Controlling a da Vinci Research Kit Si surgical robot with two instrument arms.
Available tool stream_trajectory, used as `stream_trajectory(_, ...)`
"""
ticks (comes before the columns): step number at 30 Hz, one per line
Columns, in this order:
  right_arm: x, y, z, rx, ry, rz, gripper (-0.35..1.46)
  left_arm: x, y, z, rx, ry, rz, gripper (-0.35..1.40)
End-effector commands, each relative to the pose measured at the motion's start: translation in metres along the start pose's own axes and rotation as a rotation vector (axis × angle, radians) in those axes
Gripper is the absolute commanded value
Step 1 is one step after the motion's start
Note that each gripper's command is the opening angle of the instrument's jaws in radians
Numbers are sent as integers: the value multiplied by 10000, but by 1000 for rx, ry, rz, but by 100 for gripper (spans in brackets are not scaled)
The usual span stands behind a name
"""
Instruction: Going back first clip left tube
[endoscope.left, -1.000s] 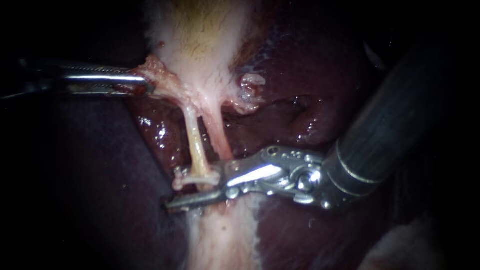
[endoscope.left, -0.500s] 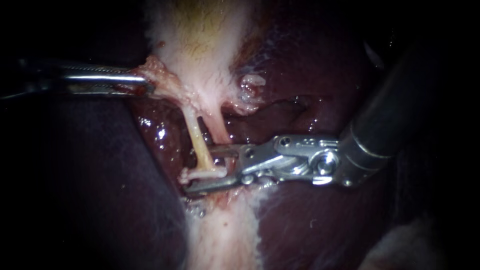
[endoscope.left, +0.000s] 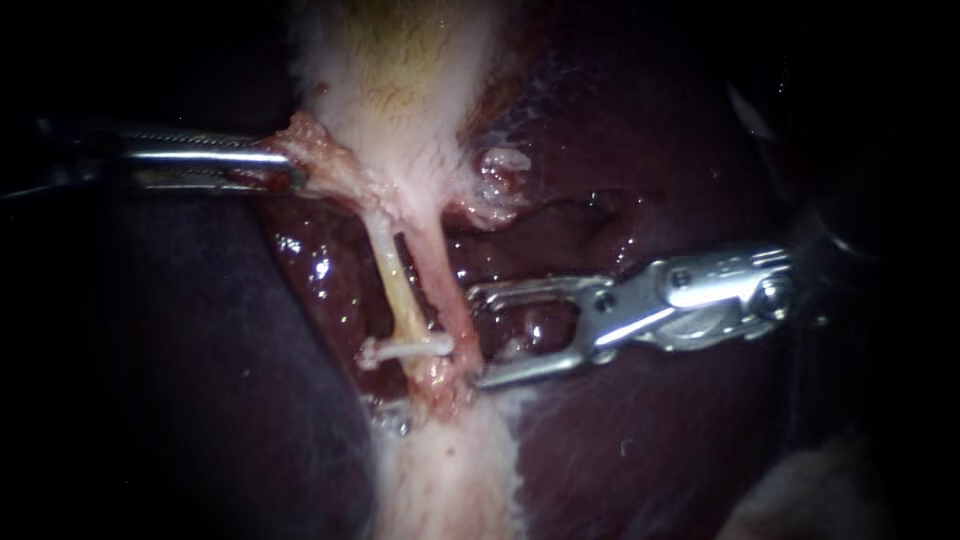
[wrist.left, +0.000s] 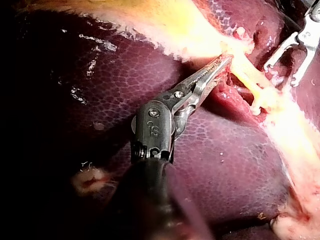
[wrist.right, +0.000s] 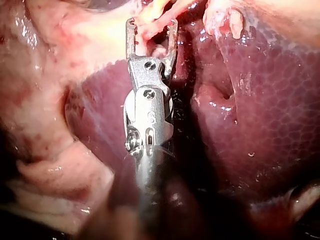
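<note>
a clip (endoscope.left: 410, 349) sits across the left tube (endoscope.left: 395, 285), low near its base. the right instrument (endoscope.left: 476, 338) gapes open and empty just beside it; best drawn straight back, clear of both tubes. the left instrument (endoscope.left: 292, 170) pinches the gallbladder (endoscope.left: 400, 100) at its edge, holding it taut.

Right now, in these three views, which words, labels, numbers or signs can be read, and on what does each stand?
Left instrument: one small engraved mark near its hinge, too small and blurred to read.
Right instrument: a similar mark, also unreadable.
Liver, gallbladder tissue, clip: no text at all.
</note>
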Motion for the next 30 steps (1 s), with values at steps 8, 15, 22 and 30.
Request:
stream_trajectory(8, 2, -3, -48, -30, 1, -27, 50, 0, -1, 0, -1, 0, 0, -35)
stream_trajectory(15, 7, 3, -76, -46, 2, -40, 50, 0, -1, 0, -1, 0, 0, -35)
stream_trajectory(22, 9, 3, -80, -44, 2, -39, 50, -3, -4, 2, 0, 0, 7, -35)
stream_trajectory(30, 8, 2, -81, -43, 2, -39, 50, -23, -10, 21, 11, 4, 18, -35)
